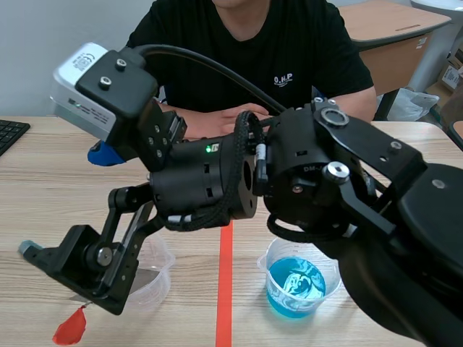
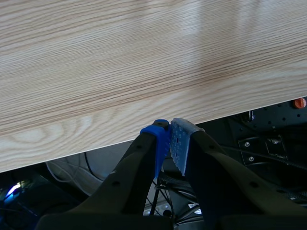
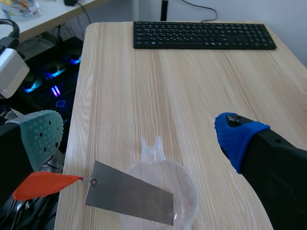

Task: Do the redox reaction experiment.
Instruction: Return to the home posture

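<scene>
A thin grey metal sheet point(image 3: 129, 194) lies slanted across the rim of an empty clear beaker point(image 3: 154, 149), with a red tag point(image 3: 43, 185) tied to its end. In the scene view that empty beaker point(image 1: 160, 269) stands at the front left, and the red tag point(image 1: 70, 327) hangs beside it. A second beaker point(image 1: 300, 282) holds blue liquid right of the tape line. My right gripper point(image 3: 136, 132) is open above the sheet and beaker, the tag near its grey-green pad point(image 3: 43, 134). My left gripper point(image 2: 169, 132) is shut on nothing over the table's edge.
The right arm point(image 1: 325, 188) reaches across from the right and fills the middle. A person in a black shirt point(image 1: 253, 50) sits across the table, hands resting on it. A black keyboard point(image 3: 204, 35) lies at the far left. Cables and equipment show below the table edge point(image 2: 144, 141).
</scene>
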Tool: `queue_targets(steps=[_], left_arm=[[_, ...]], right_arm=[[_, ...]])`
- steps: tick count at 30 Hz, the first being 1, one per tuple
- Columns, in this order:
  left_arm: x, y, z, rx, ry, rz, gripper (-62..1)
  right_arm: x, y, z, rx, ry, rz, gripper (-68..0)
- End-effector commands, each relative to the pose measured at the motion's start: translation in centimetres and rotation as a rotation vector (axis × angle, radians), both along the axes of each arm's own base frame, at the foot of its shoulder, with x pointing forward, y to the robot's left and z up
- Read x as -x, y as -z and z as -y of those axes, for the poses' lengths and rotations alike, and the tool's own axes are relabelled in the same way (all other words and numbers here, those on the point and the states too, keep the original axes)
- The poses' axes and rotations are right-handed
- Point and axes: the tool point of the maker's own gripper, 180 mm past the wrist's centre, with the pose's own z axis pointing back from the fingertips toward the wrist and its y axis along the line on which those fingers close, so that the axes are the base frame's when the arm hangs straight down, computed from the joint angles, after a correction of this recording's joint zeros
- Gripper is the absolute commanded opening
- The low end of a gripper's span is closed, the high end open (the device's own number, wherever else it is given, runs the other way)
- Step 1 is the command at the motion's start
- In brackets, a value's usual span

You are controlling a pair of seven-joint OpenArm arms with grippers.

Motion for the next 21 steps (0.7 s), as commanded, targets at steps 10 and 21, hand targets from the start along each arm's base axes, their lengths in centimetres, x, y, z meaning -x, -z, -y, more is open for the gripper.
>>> queue_targets(steps=[10, 21], left_arm=[[-0.1, -0.3, 0.2, 0.005, 0.006, 0.007, -56.3], [-0.7, -0.5, -0.8, -0.077, 0.091, 0.015, -56.3]], right_arm=[[-2.3, -2.5, 6.2, -0.042, 0.229, 0.098, 0.4], [-3.0, -3.3, 13.5, -0.025, 0.420, 0.176, 0.4]])
